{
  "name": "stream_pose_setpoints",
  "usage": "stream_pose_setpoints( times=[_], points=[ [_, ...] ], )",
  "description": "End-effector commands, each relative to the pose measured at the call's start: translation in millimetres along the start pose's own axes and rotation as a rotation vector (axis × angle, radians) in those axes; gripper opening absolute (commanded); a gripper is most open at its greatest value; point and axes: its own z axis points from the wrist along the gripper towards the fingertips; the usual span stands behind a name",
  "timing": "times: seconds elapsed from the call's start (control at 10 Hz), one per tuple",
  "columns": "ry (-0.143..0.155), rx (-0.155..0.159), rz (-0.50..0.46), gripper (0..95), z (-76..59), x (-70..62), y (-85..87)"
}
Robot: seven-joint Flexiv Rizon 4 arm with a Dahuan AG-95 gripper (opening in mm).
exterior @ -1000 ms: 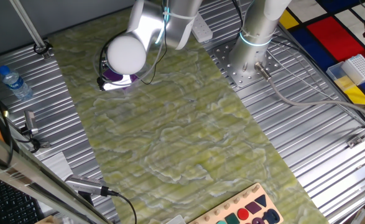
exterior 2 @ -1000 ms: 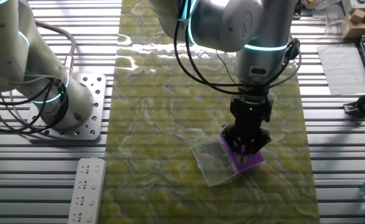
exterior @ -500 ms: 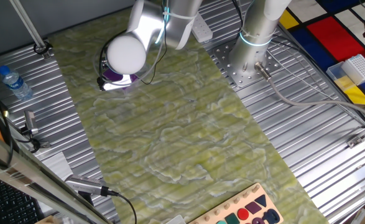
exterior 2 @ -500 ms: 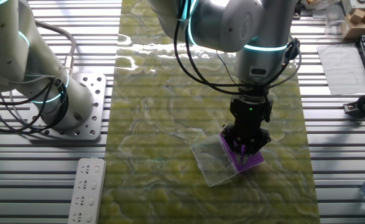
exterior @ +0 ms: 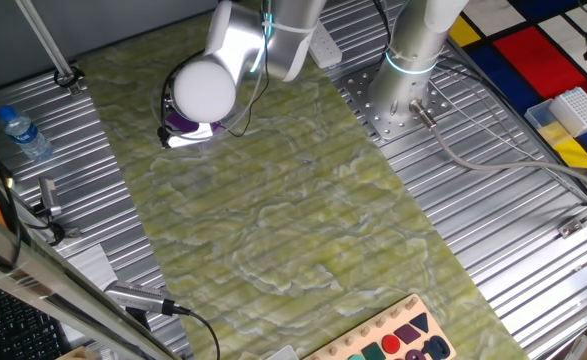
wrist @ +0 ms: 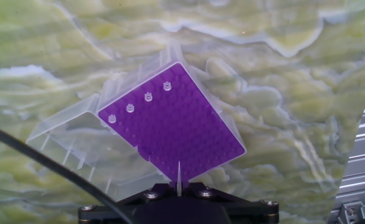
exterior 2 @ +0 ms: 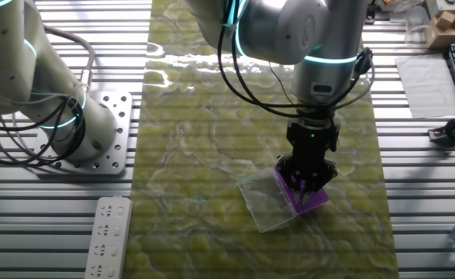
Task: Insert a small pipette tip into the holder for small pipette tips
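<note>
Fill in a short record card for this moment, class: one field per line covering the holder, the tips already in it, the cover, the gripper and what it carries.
Holder: purple holder, flat on the green mat
Tips already seated: four clear tips in a row along one edge
Cover: clear cover lying open beside the holder
Gripper: gripper directly above the holder's near edge
Carried item: thin pipette tip pointing down at the grid
Insertion: not visibly seated yet

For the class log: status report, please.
Gripper shut on small clear pipette tip, above purple square holder. Four tips seated. Clear cover lies beside; nothing blocking.
</note>
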Motion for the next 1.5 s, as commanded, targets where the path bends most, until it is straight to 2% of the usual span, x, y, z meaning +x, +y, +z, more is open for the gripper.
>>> stream_pose_setpoints(
  times=[0.1, 1.5],
  points=[
    [0.005, -0.002, -0.011, 0.0, -0.3, 0.1, 0.2],
    [0.011, -0.006, -0.033, 0.0, 0.1, 0.4, 0.7]
  ],
)
